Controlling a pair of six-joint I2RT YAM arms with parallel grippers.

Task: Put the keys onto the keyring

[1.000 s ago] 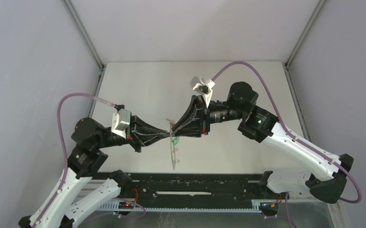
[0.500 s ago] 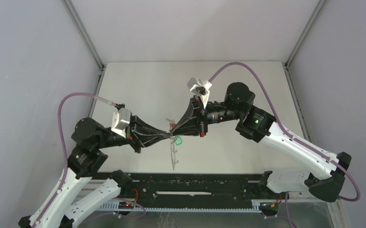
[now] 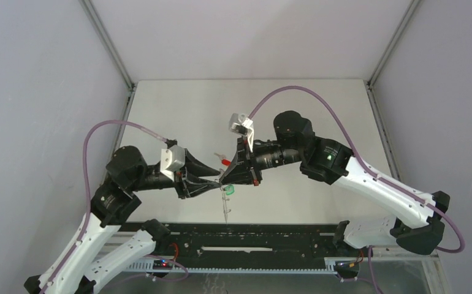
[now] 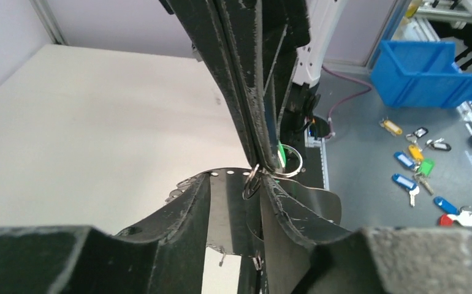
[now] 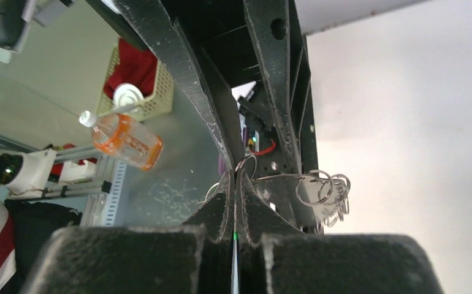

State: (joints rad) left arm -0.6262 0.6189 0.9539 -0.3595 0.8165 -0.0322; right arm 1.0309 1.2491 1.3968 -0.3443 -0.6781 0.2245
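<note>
Top view: the two grippers are being held tip to tip above the white table (image 3: pixel 184 110). The right gripper (image 3: pixel 224 178) is being held clenched on a small ring of the keyring (image 4: pixel 221 174). In both wrist views its fingers are being pressed flat together with that ring caught at their tips. The left gripper (image 4: pixel 236 205) is being held released, its fingers (image 4: pixel 181 211) parted, with the keyring's perforated metal band crossing the gap. The rest of the keyring is being left to dangle toward 6 o'clock. The green key (image 3: pixel 229 190) is being hung at 5 o'clock of the meeting tips. The red key (image 3: pixel 226 160) is lying on the table at 12 o'clock of them.

Right wrist view: an orange bottle (image 5: pixel 126 142) is being shown at 10 o'clock, its label too blurred to be read.

Left wrist view: a blue bin (image 4: pixel 426 73) is being shown at 2 o'clock and coloured key tags (image 4: pixel 403 160) at 3 o'clock, their faces too small to be read.
</note>
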